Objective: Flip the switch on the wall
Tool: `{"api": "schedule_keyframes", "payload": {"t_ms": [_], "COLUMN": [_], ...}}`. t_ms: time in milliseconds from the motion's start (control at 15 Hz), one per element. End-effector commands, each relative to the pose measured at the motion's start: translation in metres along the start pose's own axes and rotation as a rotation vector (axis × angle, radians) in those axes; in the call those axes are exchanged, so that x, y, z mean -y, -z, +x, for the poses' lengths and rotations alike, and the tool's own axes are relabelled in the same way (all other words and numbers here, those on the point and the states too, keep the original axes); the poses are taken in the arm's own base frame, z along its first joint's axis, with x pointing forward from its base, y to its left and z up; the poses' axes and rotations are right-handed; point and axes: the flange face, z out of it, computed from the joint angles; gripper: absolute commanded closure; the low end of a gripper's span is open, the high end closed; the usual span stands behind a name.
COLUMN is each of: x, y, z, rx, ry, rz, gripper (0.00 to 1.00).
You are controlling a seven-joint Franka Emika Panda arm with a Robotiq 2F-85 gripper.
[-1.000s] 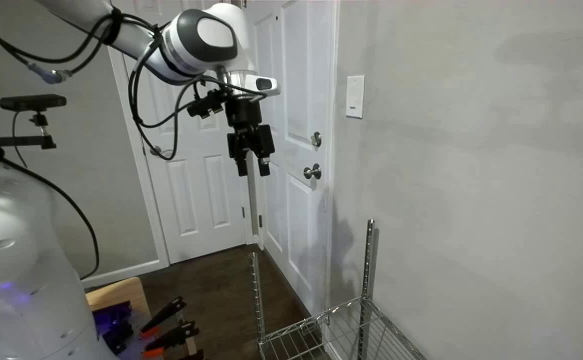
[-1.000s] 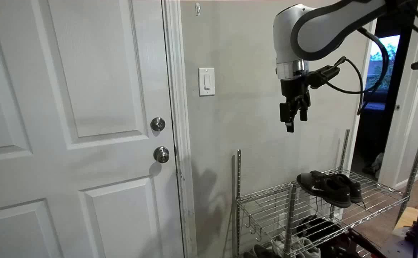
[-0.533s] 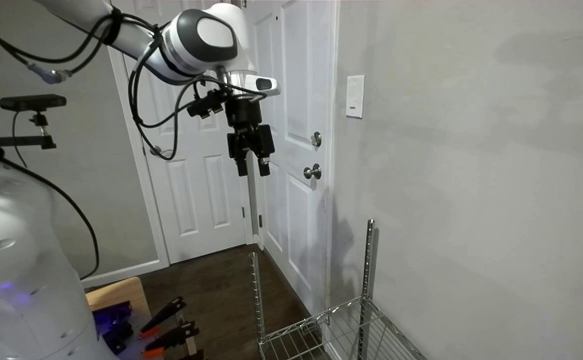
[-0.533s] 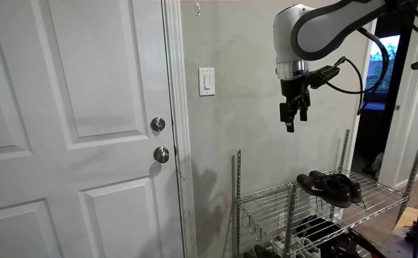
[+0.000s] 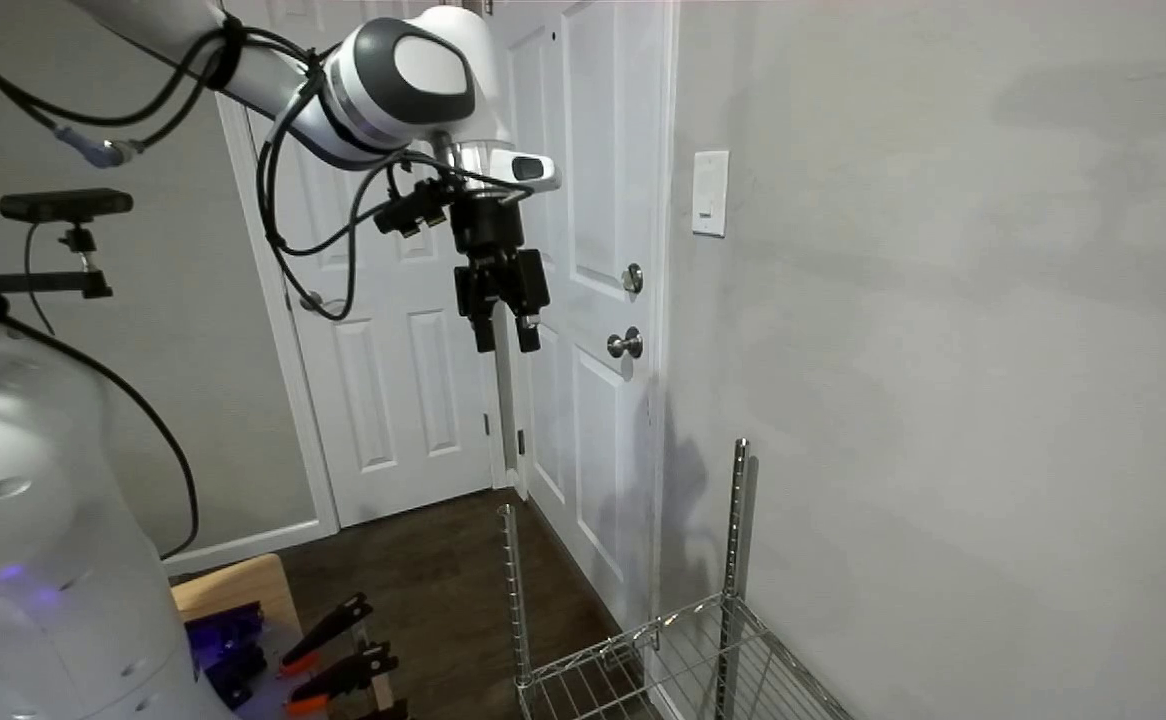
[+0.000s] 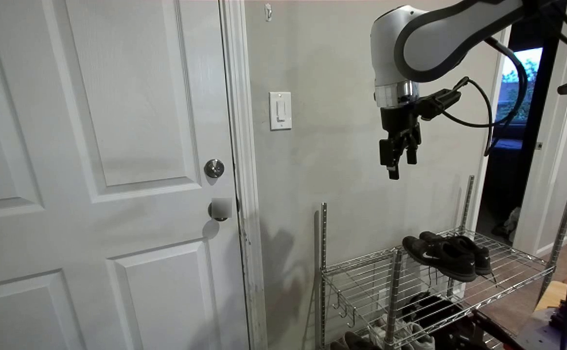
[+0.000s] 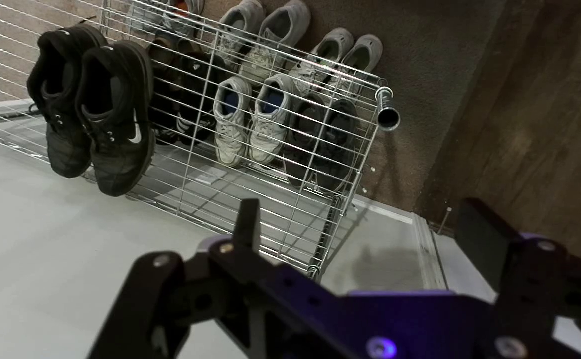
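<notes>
The switch is a small white upright plate (image 5: 710, 193) on the light grey wall (image 5: 943, 330), just beside the door frame. It also shows in an exterior view (image 6: 280, 111), with a rocker in its middle. It is out of view in the wrist view, where part of the wall (image 7: 46, 239) shows. My black gripper (image 5: 507, 347) points down, apart from the wall and with its fingertips lower than the switch. It also shows in an exterior view (image 6: 402, 169), to the right of the switch. In the wrist view the fingers (image 7: 363, 214) are spread wide with nothing between them.
A white panelled door (image 6: 118, 97) with a deadbolt (image 6: 214, 168) and a round knob (image 5: 626, 343) stands beside the switch. A wire rack (image 6: 394, 291) with upright posts stands against the wall below, holding black shoes (image 6: 446, 255). Clamps (image 5: 343, 672) lie near the robot base.
</notes>
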Motion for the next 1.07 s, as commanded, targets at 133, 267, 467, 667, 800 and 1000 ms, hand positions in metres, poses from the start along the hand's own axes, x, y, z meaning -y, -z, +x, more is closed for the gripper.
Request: {"api": "schedule_keyframes", "payload": {"t_ms": [133, 267, 467, 667, 800, 1000], "x": [0.000, 0.000, 0.000, 0.001, 0.004, 0.010], "y": [0.000, 0.000, 0.000, -0.001, -0.001, 0.011], "z": [0.000, 0.000, 0.000, 0.002, 0.009, 0.031], "rx": [0.001, 0.001, 0.001, -0.005, -0.052, -0.210], "ry": [0.000, 0.000, 0.000, -0.003, -0.005, -0.007], "rz": [0.000, 0.000, 0.000, -0.001, 0.004, 0.025], "gripper": [0.00, 0.00, 0.00, 0.00, 0.00, 0.00]}}
